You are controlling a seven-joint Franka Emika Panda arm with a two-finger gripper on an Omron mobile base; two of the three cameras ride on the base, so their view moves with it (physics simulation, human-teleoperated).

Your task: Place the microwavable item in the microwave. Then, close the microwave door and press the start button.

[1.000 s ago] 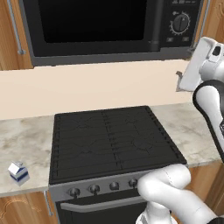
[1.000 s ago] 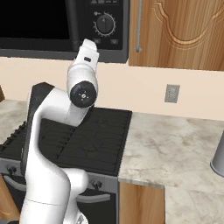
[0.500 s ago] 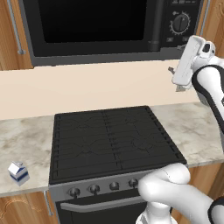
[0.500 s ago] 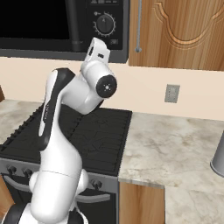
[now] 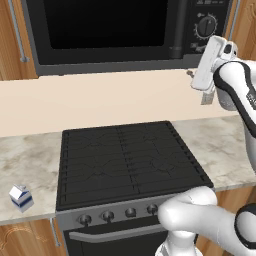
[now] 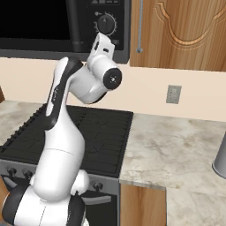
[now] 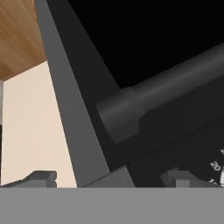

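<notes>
While pincer (image 7: 109, 177) gapes empty, one microwave (image 5: 125, 35), one milk carton (image 5: 21, 196), one stove (image 5: 130, 165)

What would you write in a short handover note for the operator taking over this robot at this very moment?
Gripper: open, empty, raised at the lower end of the microwave door handle.
Microwave: above the stove, door shut, dial on its right panel.
Milk carton: on the counter left of the stove.
Done: nothing loaded as far as the pictures show.
Left: open the door, load the microwavable item, close, press start.
</notes>
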